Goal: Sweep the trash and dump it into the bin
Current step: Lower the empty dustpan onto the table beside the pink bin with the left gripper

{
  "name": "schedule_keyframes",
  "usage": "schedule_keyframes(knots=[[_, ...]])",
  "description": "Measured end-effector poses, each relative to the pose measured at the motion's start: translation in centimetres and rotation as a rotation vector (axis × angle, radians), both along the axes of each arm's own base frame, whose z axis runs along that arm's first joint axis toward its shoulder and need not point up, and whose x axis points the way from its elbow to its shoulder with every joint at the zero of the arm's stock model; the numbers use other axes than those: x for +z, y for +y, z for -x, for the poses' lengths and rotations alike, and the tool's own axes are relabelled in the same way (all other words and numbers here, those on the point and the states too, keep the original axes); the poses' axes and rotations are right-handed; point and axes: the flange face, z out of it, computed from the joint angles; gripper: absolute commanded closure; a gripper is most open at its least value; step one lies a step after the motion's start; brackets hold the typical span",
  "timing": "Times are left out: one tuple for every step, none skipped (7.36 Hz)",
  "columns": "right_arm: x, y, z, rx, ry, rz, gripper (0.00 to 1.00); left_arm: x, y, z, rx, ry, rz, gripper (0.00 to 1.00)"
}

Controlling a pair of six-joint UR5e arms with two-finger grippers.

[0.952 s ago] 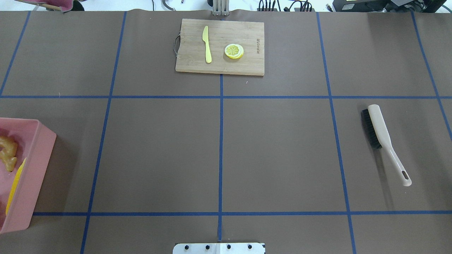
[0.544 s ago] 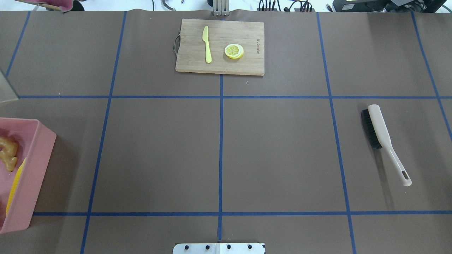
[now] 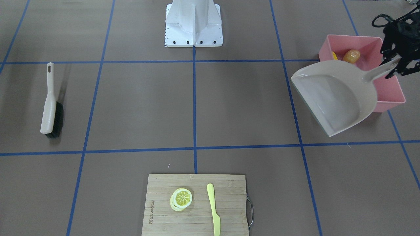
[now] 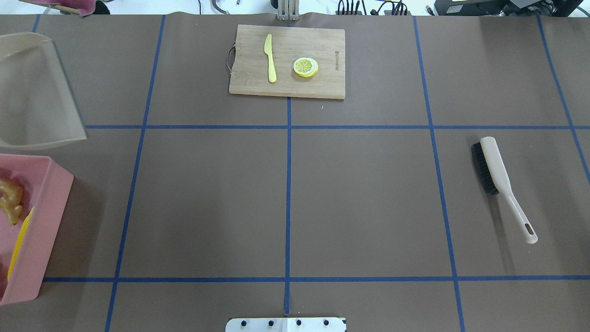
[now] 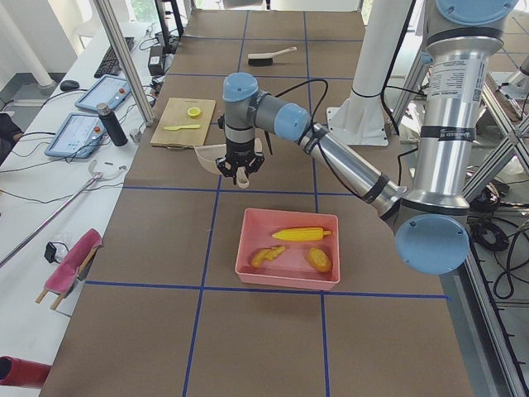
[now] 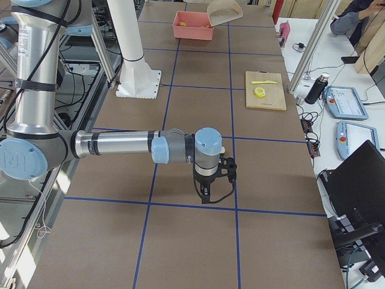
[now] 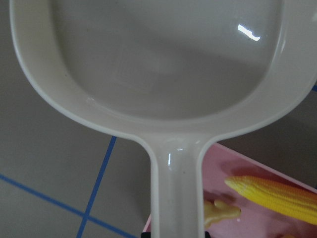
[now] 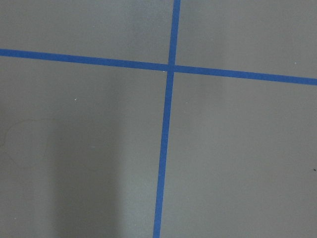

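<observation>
The beige dustpan (image 3: 331,95) hangs empty above the table, tilted, just past the far side of the pink bin (image 3: 390,95). My left gripper (image 3: 397,62) is shut on the dustpan's handle (image 7: 176,198). The trash lies inside the bin (image 5: 289,277): a yellow corn cob (image 5: 302,234), a tan ginger root (image 5: 266,255) and a brown-golden potato (image 5: 319,260). The exterior right view alone shows my right gripper (image 6: 206,194), low over bare table, and it is open.
A beige brush (image 4: 495,170) with black bristles lies on the right part of the table. A wooden cutting board (image 4: 322,41) at the far middle carries a pale yellow knife (image 4: 270,57) and a lemon slice (image 4: 305,67). The robot's base (image 3: 193,23) stands at the near edge.
The dustpan has come into the overhead view from the left edge and now shows large beyond the bin. Bin, trash, brush and board have not moved.
</observation>
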Motion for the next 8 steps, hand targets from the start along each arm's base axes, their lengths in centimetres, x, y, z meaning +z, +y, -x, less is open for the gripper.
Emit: schedule_keyframes(knots=[[0.0, 0.0, 0.0, 0.0, 0.0, 0.0, 0.0, -0.5, -0.2, -4.2, 0.078, 0.035, -0.045, 1.0], [0.0, 0.0, 0.0, 0.0, 0.001, -0.001, 0.0, -1.2, 0.4, -7.7, 0.146, 0.067, -0.092, 1.0], [0.0, 0.0, 0.0, 0.0, 0.001, -0.001, 0.0, -1.8, 1.4, -10.6, 0.202, 0.09, -0.122, 1.0], [-0.1, 0.0, 0.0, 0.0, 0.001, -0.001, 0.0, -2.2, 2.6, -12.8, 0.234, 0.109, -0.12, 1.0], [-0.1, 0.0, 0.0, 0.001, 0.0, 0.0, 0.0, -2.8, 3.9, -14.7, 0.225, 0.135, -0.083, 1.0], [-0.2, 0.0, 0.0, 0.001, -0.004, -0.001, 0.0, -3.0, 5.4, -16.4, 0.2, 0.165, -0.039, 1.0], [-0.2, 0.0, 0.1, 0.001, -0.007, -0.002, 0.0, -2.5, 6.7, -17.5, 0.184, 0.183, -0.003, 1.0], [-0.2, 0.0, 0.1, 0.001, -0.007, -0.002, 0.0, -1.1, 7.9, -17.6, 0.18, 0.191, 0.014, 1.0]])
